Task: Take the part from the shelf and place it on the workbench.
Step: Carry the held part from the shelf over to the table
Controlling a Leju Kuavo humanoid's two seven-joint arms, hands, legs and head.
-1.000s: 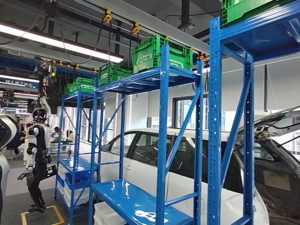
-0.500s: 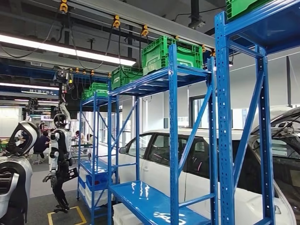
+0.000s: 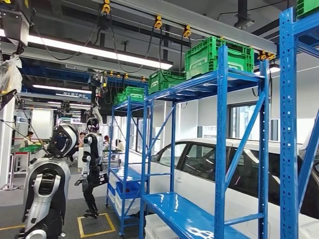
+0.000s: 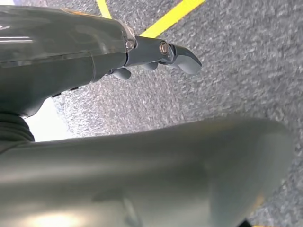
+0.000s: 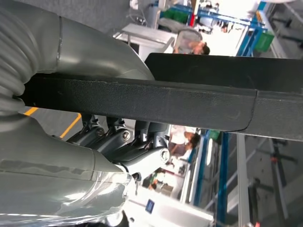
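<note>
In the right wrist view, a long flat black part (image 5: 161, 101) runs across the picture. My right hand (image 5: 121, 142) grips it, the thick grey thumb on one side and the dark fingers (image 5: 107, 135) on the other. My left hand (image 4: 150, 52) hangs over grey carpet with its fingers stretched out and nothing in them. The head view looks at blue steel shelves (image 3: 222, 149) with a bare glossy blue board (image 3: 180, 211) low down.
Green crates (image 3: 214, 55) sit on top of the shelves and a white car (image 3: 203, 169) stands behind them. Two other humanoid robots (image 3: 47, 189) (image 3: 92, 169) stand at the left, near a yellow floor square (image 3: 94, 226). People sit at tables (image 5: 192, 47) in the background.
The whole head picture has slid to the right, so the camera has turned left. More of the second robot has come into view at the left, and the dark car at the right has left the picture.
</note>
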